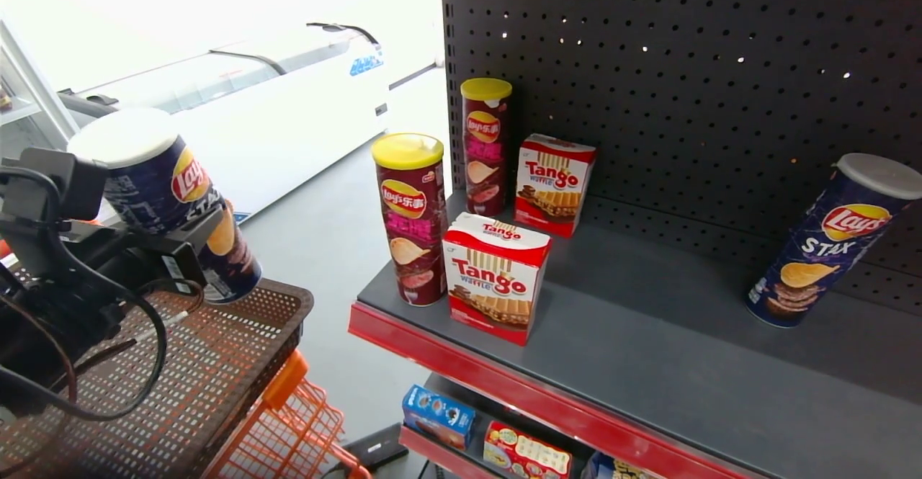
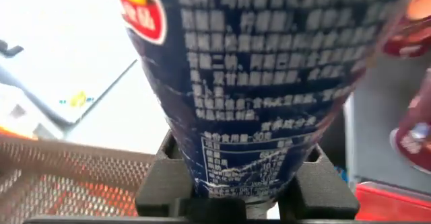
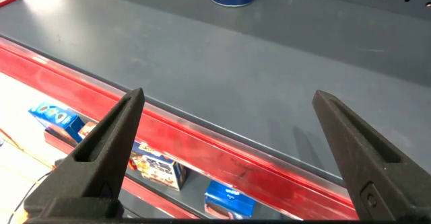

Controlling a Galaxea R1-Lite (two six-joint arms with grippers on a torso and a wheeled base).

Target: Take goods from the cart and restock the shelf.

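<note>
Matte dark-grey shelf (image 1: 648,349) with a glossy red front strip, backed by black pegboard (image 1: 684,68) of evenly punched holes. At left, above the cart (image 1: 238,335): blue can (image 1: 162,176), a printed cylinder with a flat white lid, clamped across its lower half by the left tool (image 2: 246,190). Black block-shaped fingers (image 2: 165,183) pressed on opposite sides of the can's wall. Can tilted, lid up and away from the shelf, base toward the cart's basket; contact with the basket not discernible. Basket of brown perforated plastic over an orange wire frame (image 1: 295,421).

Right tool (image 3: 227,97) spread wide, holding nothing, its dark wedge-shaped fingers (image 3: 108,150) over the shelf's red strip.

On the shelf's left end: two maroon cans, front (image 1: 410,220) and rear (image 1: 485,148), both upright with yellow lids. Two red-and-white cardboard boxes, one (image 1: 495,277) just beside the front can, the other (image 1: 555,184) just beside the rear can, near the pegboard. Second blue can (image 1: 828,241) well apart at the right, close to the pegboard. Small printed packs (image 1: 439,414) on the lower shelf.

Beyond: grey floor (image 1: 324,248) and a white chest freezer (image 1: 288,104) with a curved lid.
</note>
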